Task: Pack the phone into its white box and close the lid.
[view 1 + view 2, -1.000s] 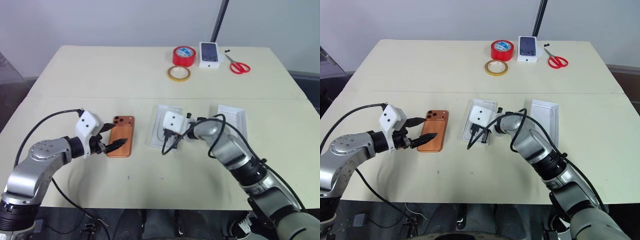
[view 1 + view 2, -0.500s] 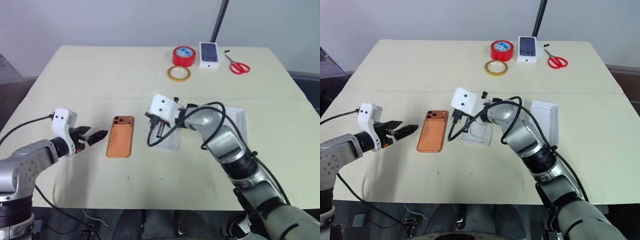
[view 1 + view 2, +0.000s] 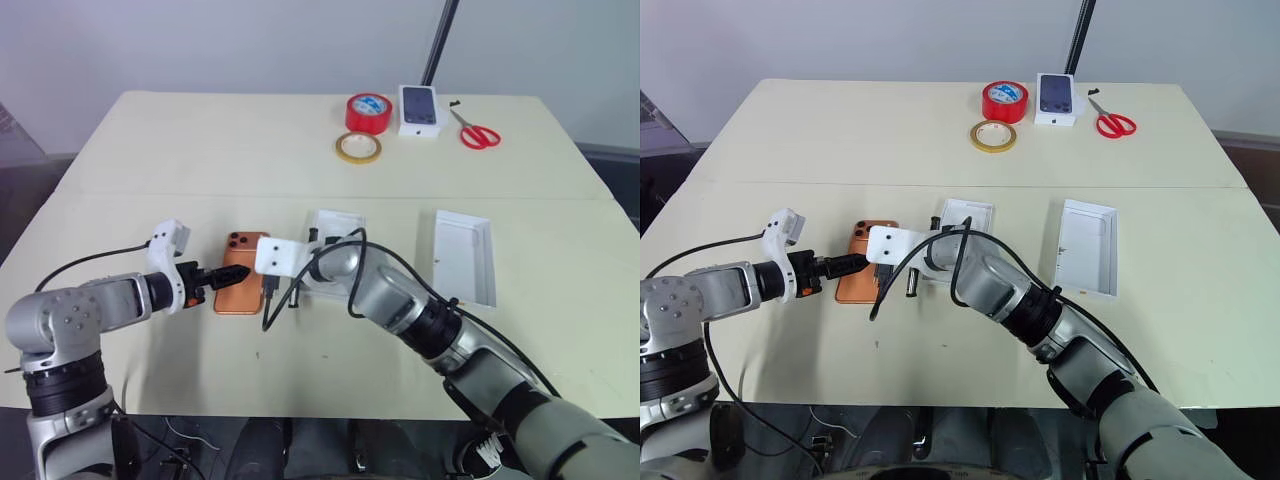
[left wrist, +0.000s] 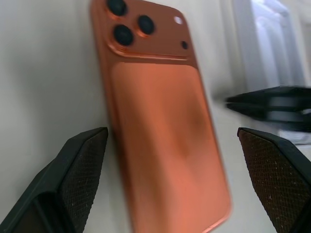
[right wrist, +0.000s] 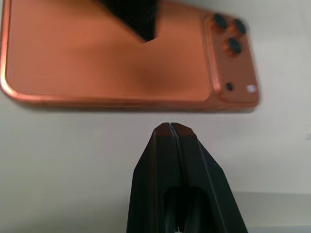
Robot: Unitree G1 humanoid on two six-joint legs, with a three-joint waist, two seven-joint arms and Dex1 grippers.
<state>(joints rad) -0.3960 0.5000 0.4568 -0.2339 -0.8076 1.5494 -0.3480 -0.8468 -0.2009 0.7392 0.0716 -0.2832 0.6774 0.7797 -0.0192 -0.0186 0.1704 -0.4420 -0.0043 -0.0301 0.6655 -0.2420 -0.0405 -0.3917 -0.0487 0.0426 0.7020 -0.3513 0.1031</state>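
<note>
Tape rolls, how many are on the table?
2, both at the far side of the table. The red roll stands beside the small box with a phone picture. The yellow roll lies flat just in front of the red one.

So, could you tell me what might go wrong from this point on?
1. The right gripper is shut, its tip at the long edge of the phone; a push could slide the phone off line.
2. The left gripper is open astride the phone, lying flat on the table; closing could skid it rather than lift it.
</note>
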